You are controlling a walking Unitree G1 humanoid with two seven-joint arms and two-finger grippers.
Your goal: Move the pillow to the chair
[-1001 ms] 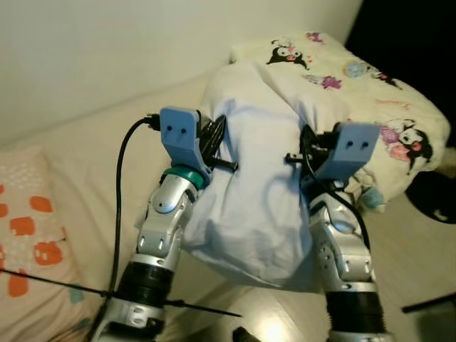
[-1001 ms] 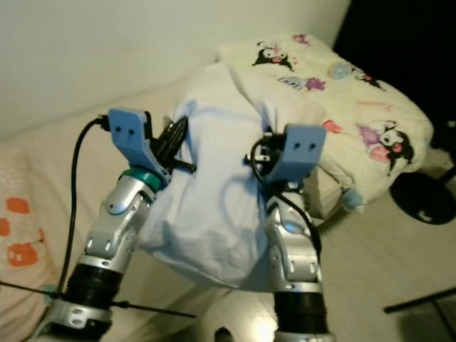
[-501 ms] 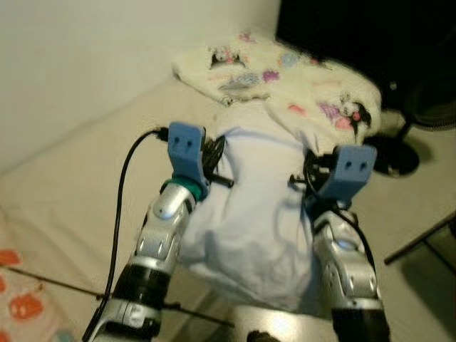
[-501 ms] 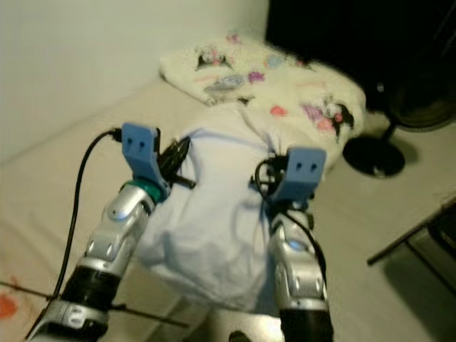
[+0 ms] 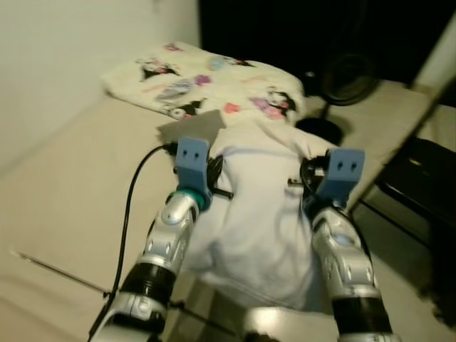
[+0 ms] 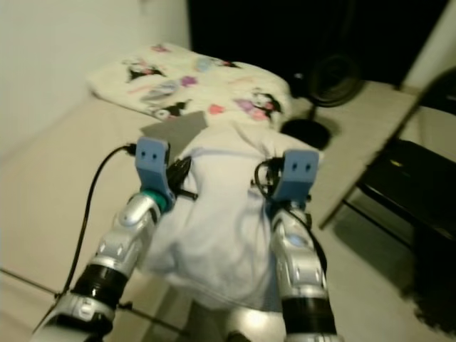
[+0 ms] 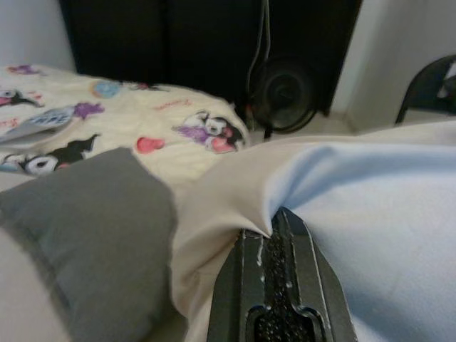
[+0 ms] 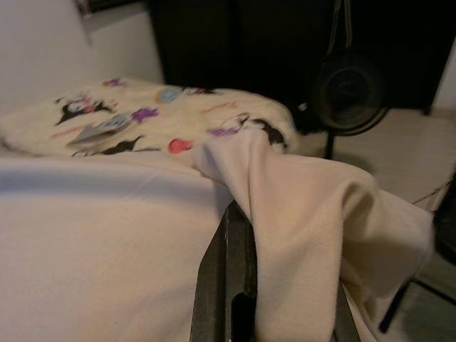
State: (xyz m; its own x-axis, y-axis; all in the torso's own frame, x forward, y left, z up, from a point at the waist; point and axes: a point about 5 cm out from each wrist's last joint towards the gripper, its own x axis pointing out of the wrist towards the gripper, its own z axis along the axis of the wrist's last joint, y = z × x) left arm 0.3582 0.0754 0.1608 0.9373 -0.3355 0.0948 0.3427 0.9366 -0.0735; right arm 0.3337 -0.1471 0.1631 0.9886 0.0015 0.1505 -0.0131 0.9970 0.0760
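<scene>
The white pillow (image 5: 260, 214) is held up between both arms, above the bed's edge. It is clamped by the left gripper (image 7: 274, 239) and the right gripper (image 8: 239, 228) (fingers buried in fabric). A black chair (image 6: 410, 182), somewhat blurred, is seen on the right.

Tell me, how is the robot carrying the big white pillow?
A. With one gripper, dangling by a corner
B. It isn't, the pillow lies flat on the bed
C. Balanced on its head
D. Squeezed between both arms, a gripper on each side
D: the white pillow hangs in front of the robot, with the left gripper pressed into one side and the right gripper into the other.
</scene>
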